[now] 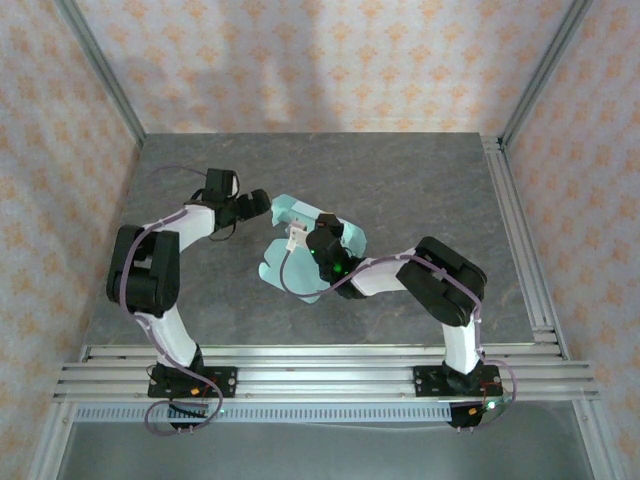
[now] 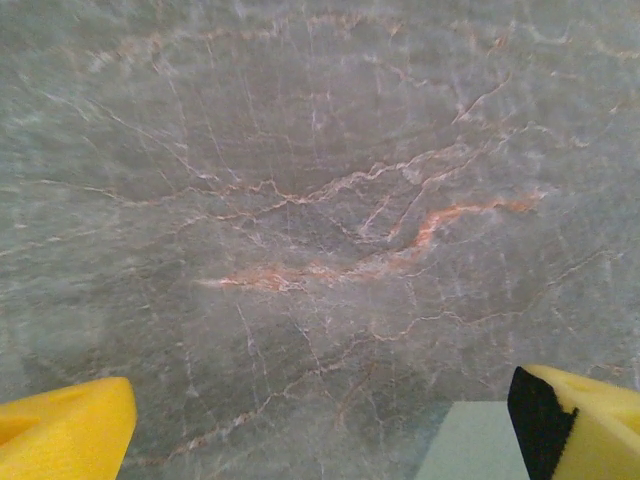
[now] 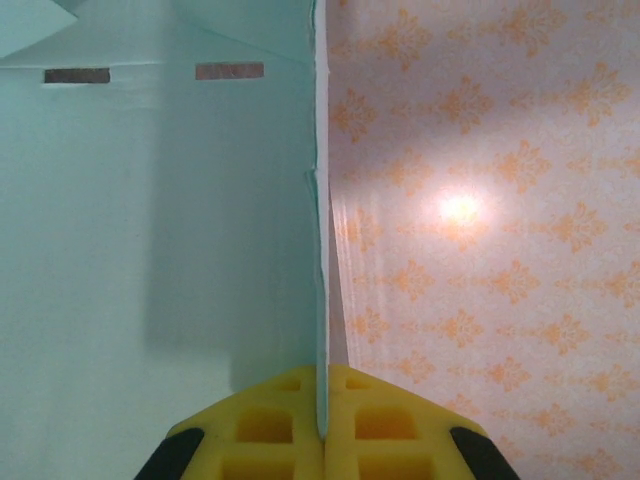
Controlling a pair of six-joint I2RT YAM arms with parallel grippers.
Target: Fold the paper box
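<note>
The paper box (image 1: 283,268) is a pale mint die-cut sheet, partly lifted off the middle of the grey table (image 1: 420,180). My right gripper (image 1: 312,240) is shut on an upright flap of it. In the right wrist view the yellow fingers (image 3: 270,425) pinch that flap's thin edge (image 3: 322,300), with the sheet (image 3: 150,250) and two slots (image 3: 229,71) to the left. My left gripper (image 1: 264,203) is just left of the sheet's far flap (image 1: 290,208). It stands open (image 2: 320,440) over bare table, with a paper corner (image 2: 470,445) near its right finger (image 2: 590,425).
Aluminium rails run along the table's near edge (image 1: 320,365) and its right side (image 1: 520,240). Patterned orange-and-white walls (image 1: 300,60) close in the back and both sides. Bare marble-look table lies behind and to the right of the sheet.
</note>
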